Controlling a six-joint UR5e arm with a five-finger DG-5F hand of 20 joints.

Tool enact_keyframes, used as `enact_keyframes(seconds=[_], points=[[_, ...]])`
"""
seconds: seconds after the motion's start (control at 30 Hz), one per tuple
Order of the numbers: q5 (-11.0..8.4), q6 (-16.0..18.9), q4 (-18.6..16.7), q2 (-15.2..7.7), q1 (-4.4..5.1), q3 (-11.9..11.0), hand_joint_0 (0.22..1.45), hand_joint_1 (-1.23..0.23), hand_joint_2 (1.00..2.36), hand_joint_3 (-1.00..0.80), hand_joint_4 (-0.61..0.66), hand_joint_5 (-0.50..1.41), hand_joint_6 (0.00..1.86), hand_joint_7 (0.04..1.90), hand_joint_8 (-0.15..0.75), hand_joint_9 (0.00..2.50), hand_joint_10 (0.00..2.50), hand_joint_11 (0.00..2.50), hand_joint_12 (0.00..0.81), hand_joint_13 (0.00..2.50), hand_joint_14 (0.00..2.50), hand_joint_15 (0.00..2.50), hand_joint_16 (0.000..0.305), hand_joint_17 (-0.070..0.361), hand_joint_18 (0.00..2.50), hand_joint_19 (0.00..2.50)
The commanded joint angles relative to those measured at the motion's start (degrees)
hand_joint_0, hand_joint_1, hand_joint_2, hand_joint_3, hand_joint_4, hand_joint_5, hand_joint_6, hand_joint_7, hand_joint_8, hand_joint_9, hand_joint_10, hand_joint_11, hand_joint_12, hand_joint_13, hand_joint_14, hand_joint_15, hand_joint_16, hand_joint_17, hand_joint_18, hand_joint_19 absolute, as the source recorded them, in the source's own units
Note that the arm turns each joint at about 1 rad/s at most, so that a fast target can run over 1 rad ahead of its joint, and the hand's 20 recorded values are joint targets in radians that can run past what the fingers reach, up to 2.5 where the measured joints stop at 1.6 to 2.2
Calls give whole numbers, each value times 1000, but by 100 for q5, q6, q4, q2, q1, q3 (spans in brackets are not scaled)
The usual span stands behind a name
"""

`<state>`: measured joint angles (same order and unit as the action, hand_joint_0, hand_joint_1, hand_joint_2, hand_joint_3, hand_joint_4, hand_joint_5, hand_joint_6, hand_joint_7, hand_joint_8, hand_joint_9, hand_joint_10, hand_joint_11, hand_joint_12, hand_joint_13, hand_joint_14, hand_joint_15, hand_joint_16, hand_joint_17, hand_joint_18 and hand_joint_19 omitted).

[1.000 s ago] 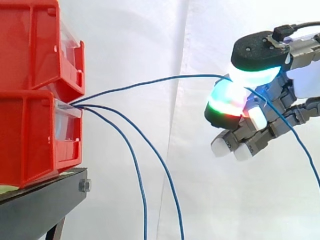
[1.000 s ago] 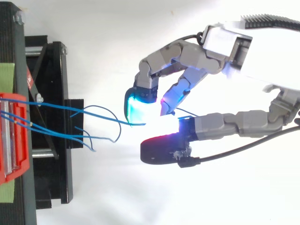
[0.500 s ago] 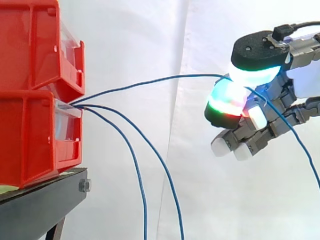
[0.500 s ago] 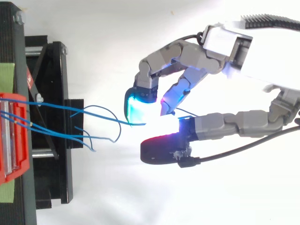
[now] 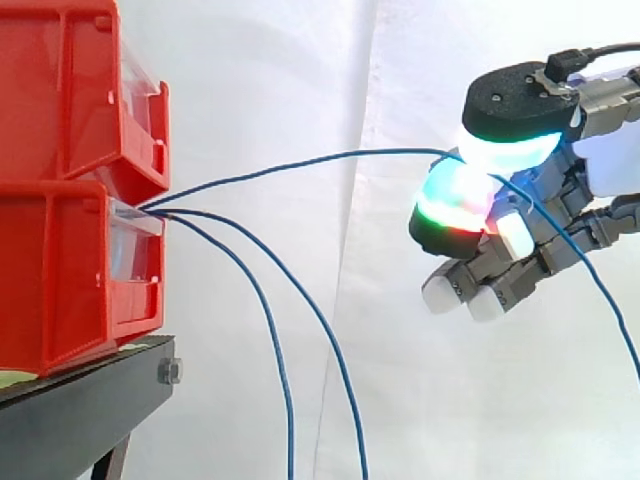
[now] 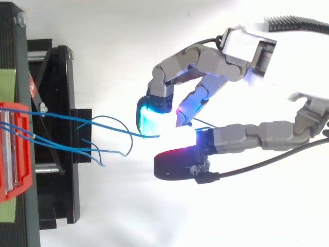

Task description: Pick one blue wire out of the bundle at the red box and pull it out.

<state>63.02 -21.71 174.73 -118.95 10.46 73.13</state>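
Observation:
Three blue wires come out of the lower red box (image 5: pixel 70 285) at its clear front. The top blue wire (image 5: pixel 300 161) arcs to the right into my hand (image 5: pixel 560 215), whose thumb and a glowing finger pinch it, and its free end (image 5: pixel 600 290) trails down past the hand. In the top view the same wire (image 6: pixel 110 127) runs from the box (image 6: pixel 14 149) to the cyan fingertip (image 6: pixel 149 121) of my hand (image 6: pixel 241 62). The other two blue wires (image 5: pixel 275 340) hang down loose from the box.
A second red bin (image 5: pixel 80 90) is stacked on the lower one, both on a black stand (image 5: pixel 80 410). A white curtain (image 5: pixel 300 80) hangs behind. Open space lies between the boxes and the hand.

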Motion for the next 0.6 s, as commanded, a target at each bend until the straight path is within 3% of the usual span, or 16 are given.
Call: enact_keyframes(seconds=[0.0,0.57], points=[[0,0,0,-5,0,0,632,-865,1020,-110,82,-58,889,968,264,969,21,469,377,532,14,322,56,125,403,393],[0,0,-9,4,0,0,632,-864,1020,-109,77,-58,889,970,264,968,20,466,377,531,14,319,56,126,396,396]])
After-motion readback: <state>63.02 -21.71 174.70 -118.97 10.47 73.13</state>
